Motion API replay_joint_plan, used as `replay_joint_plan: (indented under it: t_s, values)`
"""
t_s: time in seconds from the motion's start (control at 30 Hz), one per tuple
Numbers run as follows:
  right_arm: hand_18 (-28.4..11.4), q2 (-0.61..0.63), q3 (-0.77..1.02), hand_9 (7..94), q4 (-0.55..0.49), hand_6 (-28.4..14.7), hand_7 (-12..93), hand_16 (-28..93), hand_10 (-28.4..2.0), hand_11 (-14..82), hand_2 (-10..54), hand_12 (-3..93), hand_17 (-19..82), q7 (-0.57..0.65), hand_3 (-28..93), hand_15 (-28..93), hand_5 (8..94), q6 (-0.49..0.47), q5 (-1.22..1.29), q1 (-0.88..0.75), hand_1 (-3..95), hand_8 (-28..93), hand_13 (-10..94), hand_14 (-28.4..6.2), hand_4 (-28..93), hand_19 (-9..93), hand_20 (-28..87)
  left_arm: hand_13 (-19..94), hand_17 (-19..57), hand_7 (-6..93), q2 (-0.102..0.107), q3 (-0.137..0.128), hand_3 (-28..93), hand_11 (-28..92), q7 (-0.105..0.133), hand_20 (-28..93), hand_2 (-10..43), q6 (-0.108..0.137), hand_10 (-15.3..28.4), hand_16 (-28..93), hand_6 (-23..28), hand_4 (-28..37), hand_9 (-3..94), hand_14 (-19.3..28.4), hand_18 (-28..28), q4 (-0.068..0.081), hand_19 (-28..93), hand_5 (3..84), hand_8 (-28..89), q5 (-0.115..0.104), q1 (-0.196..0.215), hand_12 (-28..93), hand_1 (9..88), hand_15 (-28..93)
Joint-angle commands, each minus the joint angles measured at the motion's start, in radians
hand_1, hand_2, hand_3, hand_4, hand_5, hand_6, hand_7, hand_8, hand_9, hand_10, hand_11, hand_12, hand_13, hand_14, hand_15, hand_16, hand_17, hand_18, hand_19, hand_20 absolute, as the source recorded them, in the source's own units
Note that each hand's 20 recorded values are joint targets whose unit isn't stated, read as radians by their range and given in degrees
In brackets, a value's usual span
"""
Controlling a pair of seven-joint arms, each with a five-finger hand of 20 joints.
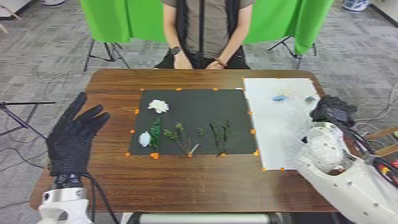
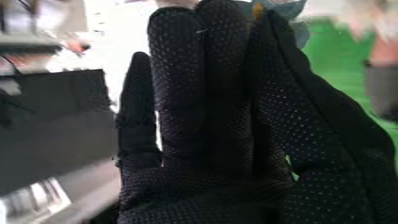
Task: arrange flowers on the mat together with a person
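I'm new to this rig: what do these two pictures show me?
A robot with two white arms, each ending in a black-gloved hand. The head camera looks down at the brown wooden table; the other picture, from the right wrist, shows the right hand close up. A black mat bears a ruffled white flower, a pale oval piece and several green sprigs. Beside it, a long white mat has a small blue piece on it. The left hand is open and empty. Blue-grey petals or leaves show by the right hand; whether it holds them, I cannot tell.
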Motion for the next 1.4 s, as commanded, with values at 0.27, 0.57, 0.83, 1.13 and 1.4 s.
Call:
replay_joint_plan:
  t_s: [0.27, 0.57, 0.83, 1.13, 1.4]
  values:
    - [-14.7, -0.088, -0.179, 93.0, -0.268, 3.7, 24, 31, -4.8, 13.8, -9.5, 38.0, 20, -0.186, 66, 47, 81.9, 0.023, -0.049, 0.101, 58.0, -3, 76, -3.8, -28, 66, 19, 31, -4.0, 12.0, -0.024, -0.068, 76, 26, 0.014, 10, 7.7, 0.031, 18.9, -8, 7.1, -28.2, 38.6, 24.5, 24.0, -0.015, 62, 34.7, -9, -0.019, 0.09, 11, 21.2, 52]
    - [-14.7, -0.23, -0.501, 92.9, -0.212, 3.4, 24, 31, -5.3, 14.5, -9.5, 38.2, 19, -0.322, 67, 49, 81.4, -0.027, -0.03, 0.327, 57.5, -2, 76, -4.4, -28, 66, 19, 31, -3.9, 12.1, -0.04, -0.065, 76, 26, -0.008, 9, 7.7, 0.008, 18.9, -8, 7.0, -28.2, 38.6, 24.5, 24.0, -0.008, 62, 34.6, -9, -0.002, 0.066, 12, 21.2, 52]
    - [-14.7, -0.331, -0.723, 91.7, -0.097, 3.7, 25, 31, -5.5, 17.6, -9.5, 37.7, 19, -0.354, 68, 51, 80.9, -0.075, -0.03, 0.498, 56.7, -3, 75, -4.6, -28, 65, 19, 31, -4.1, 12.2, -0.018, -0.041, 76, 26, 0.003, 9, 7.7, 0.013, 18.9, -8, 7.0, -28.2, 38.6, 24.5, 24.0, 0.002, 61, 34.6, -9, -0.011, 0.039, 12, 21.1, 52]
    - [-14.7, -0.361, -0.821, 89.4, -0.049, 4.6, 25, 29, -5.9, 25.1, -9.5, 35.0, 18, -0.334, 67, 54, 79.8, -0.145, -0.043, 0.569, 55.6, -5, 74, -5.1, -28, 63, 19, 31, -4.1, 12.4, -0.008, -0.026, 76, 26, 0.003, 9, 7.7, 0.01, 18.9, -8, 7.0, -28.2, 38.6, 24.6, 24.0, 0.008, 61, 34.7, -9, -0.011, 0.019, 12, 21.2, 52]
    - [-14.9, -0.365, -0.832, 86.4, -0.03, 4.6, 22, 25, -6.6, 28.3, -9.5, 33.5, 16, -0.342, 66, 59, 76.5, -0.218, -0.017, 0.574, 53.2, -6, 71, -6.4, -28, 62, 20, 32, -4.1, 12.3, -0.007, -0.024, 76, 26, -0.004, 9, 7.7, 0.004, 19.0, -8, 7.1, -28.2, 38.8, 24.8, 23.9, 0.012, 61, 34.8, -9, -0.008, 0.008, 12, 21.3, 52]
